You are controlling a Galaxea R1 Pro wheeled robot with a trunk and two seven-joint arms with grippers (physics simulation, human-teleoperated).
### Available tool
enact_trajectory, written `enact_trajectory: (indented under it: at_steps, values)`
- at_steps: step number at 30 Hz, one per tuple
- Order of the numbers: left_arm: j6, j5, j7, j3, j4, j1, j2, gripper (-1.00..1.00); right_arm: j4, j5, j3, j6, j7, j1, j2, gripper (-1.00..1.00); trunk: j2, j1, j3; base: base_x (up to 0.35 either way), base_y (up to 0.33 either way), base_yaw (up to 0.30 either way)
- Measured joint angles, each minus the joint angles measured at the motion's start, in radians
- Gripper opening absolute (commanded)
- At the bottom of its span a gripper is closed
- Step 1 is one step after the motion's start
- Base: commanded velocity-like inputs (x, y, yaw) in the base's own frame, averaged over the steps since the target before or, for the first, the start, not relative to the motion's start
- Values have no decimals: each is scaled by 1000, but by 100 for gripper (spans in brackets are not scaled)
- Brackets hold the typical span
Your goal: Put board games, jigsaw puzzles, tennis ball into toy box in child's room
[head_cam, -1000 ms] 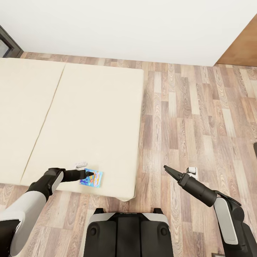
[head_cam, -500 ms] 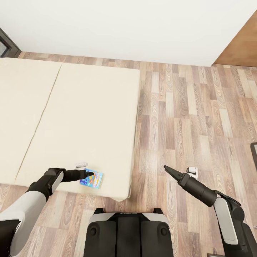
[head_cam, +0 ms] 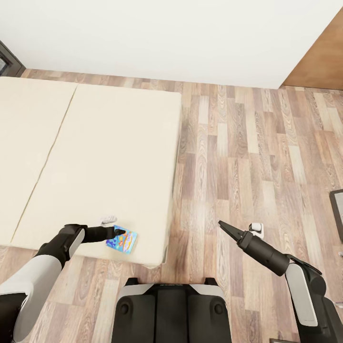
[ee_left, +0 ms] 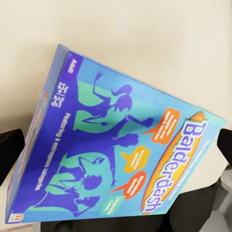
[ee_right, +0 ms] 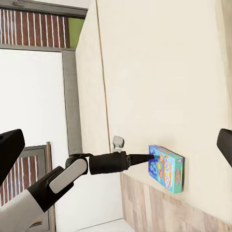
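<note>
A small blue board game (head_cam: 122, 239) is held just above the beige bed (head_cam: 95, 157), near the mattress's front right corner. My left gripper (head_cam: 121, 232) is shut on it. The left wrist view shows its blue cover (ee_left: 116, 140) with purple figures and orange speech bubbles, a dark finger at either side. In the right wrist view the same box (ee_right: 166, 168) sits at the tip of the left arm. My right gripper (head_cam: 223, 225) hangs over the wood floor to the right of the bed, open, with nothing in it.
Wood-plank floor (head_cam: 247, 157) stretches from the bed's right side to the white wall (head_cam: 166, 38). A brown wooden panel (head_cam: 324, 62) is at the far right. A dark window frame (head_cam: 7, 59) shows at the far left. A dark-grey object (head_cam: 337, 214) juts in at the right edge.
The whole view has shifted, so the bed slides left in the picture and a dark-grey object enters at the right. The blue board game stays in my left gripper. Both arms keep their pose.
</note>
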Motion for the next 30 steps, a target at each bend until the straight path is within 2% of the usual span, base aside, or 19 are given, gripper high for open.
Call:
enact_trajectory:
  at_steps: [8, 16, 30]
  values:
    - [0, 0, 0, 0, 0, 0, 0, 100, 0, 0, 0, 0, 0, 0, 0, 100, 0, 0, 0, 0, -18, 0]
    - [1, 0, 0, 0, 0, 0, 0, 100, 0, 0, 0, 0, 0, 0, 0, 100, 0, 0, 0, 0, -175, 0]
    - [1, 0, 0, 0, 0, 0, 0, 100, 1, 0, 0, 0, -1, 0, 0, 100, 0, 0, 0, 0, -38, 0]
